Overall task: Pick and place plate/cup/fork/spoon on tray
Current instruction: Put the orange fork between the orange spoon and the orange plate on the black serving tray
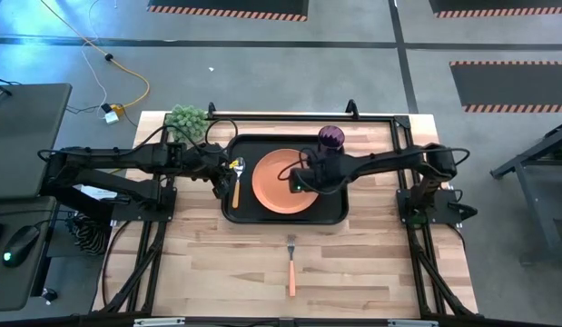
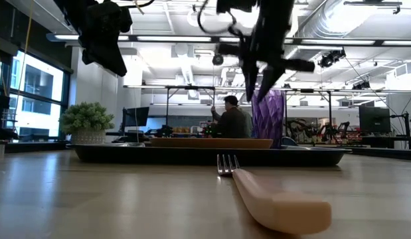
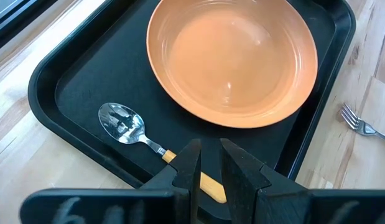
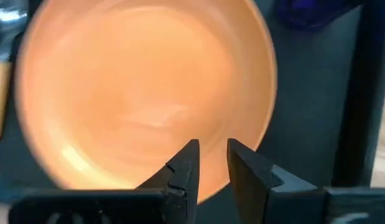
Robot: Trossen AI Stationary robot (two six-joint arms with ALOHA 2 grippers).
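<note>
Only the fork (image 1: 291,264) is off the tray (image 1: 340,211), alone on the worktop well clear of both tools. The right tool (image 1: 297,181) hangs empty, slightly parted, over the plate (image 1: 276,189); it should travel high, then pinch the handle squarely.

A grey concrete floor (image 1: 262,82) surrounds the wooden table (image 1: 217,263) (bright windows (image 2: 32,83) behind, ceiling lights overhead).

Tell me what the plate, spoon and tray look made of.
Plate: likely plastic, smooth orange with soft glossy highlights. Spoon: shiny metal bowl mirroring its surroundings, with a matte yellow-orange handle, plastic or wood. Tray: probably plastic, black with a dull, faintly textured sheen.
</note>
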